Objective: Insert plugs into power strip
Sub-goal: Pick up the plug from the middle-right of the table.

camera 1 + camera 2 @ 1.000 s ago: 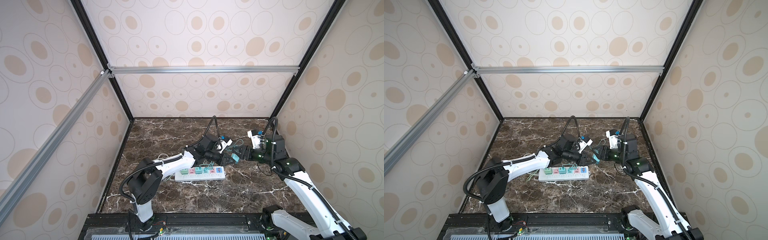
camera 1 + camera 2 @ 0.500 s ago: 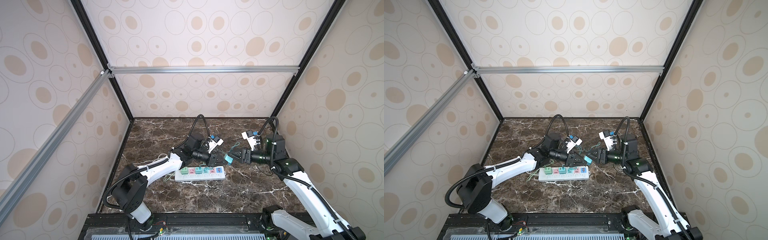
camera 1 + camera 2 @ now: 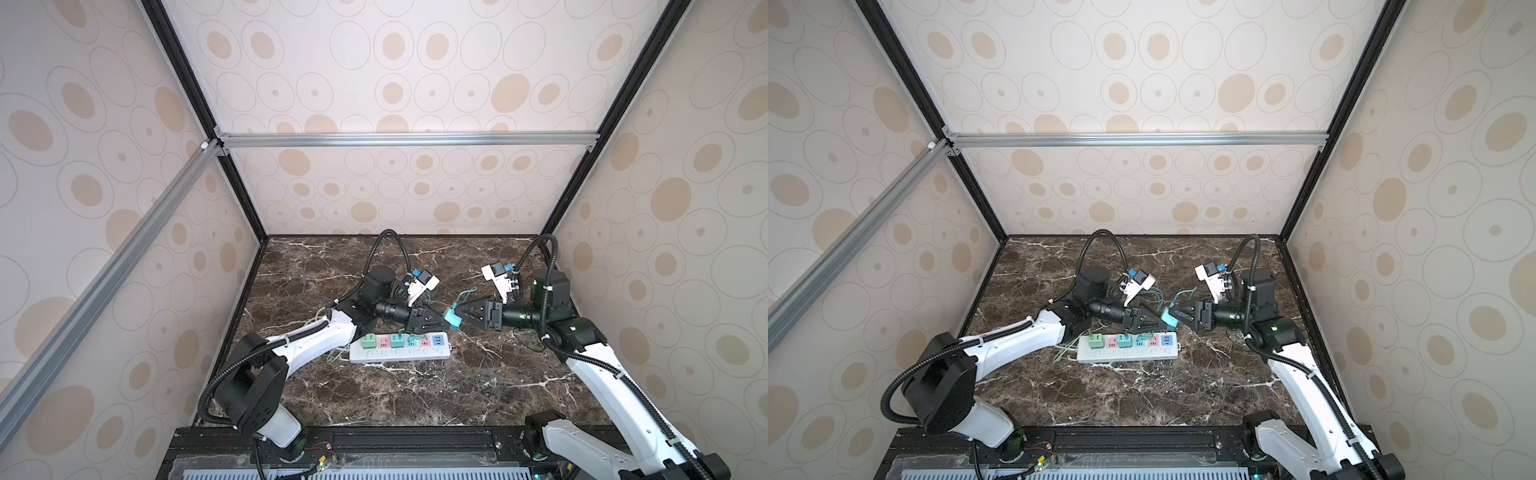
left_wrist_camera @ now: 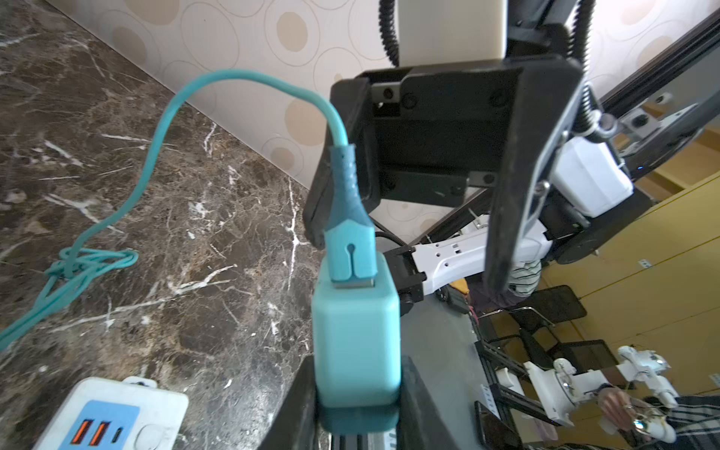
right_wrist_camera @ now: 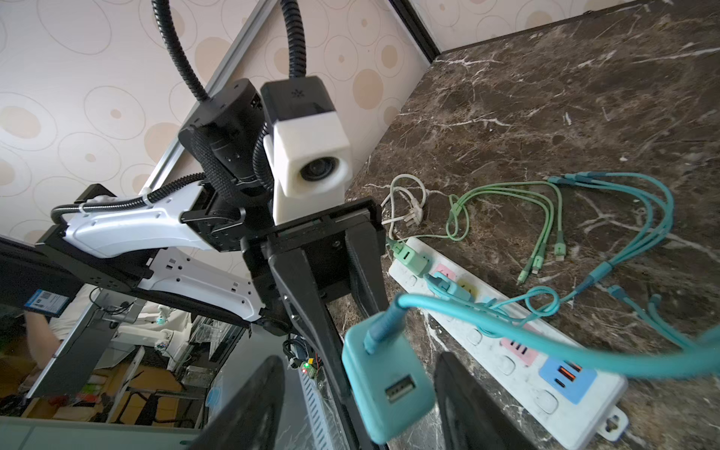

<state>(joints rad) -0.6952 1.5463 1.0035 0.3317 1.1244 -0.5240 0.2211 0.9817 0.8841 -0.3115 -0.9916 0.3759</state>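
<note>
A teal-blue cube plug (image 4: 356,343) with a teal cable (image 4: 156,156) is clamped in my left gripper (image 4: 356,409), which is shut on it above the marble, just past the power strip's USB end. In both top views the plug (image 3: 454,320) (image 3: 1169,318) hangs between the two grippers. My right gripper (image 5: 358,360) faces it, open, with a gap on each side of the plug (image 5: 389,385). The white power strip (image 3: 399,353) (image 5: 506,370) holds a mint green plug (image 5: 411,259) and another teal plug (image 5: 448,286) in its sockets.
A white plug on a thin white cord (image 5: 409,210) lies behind the strip's far end. Loose green and teal cable ends (image 5: 545,241) spread over the marble beside the strip. Enclosure walls stand close on the left, right and back.
Both grippers and the teal plug have shifted a little to the left, and the left arm's base has swung round. The right gripper's jaws have spread slightly.
</note>
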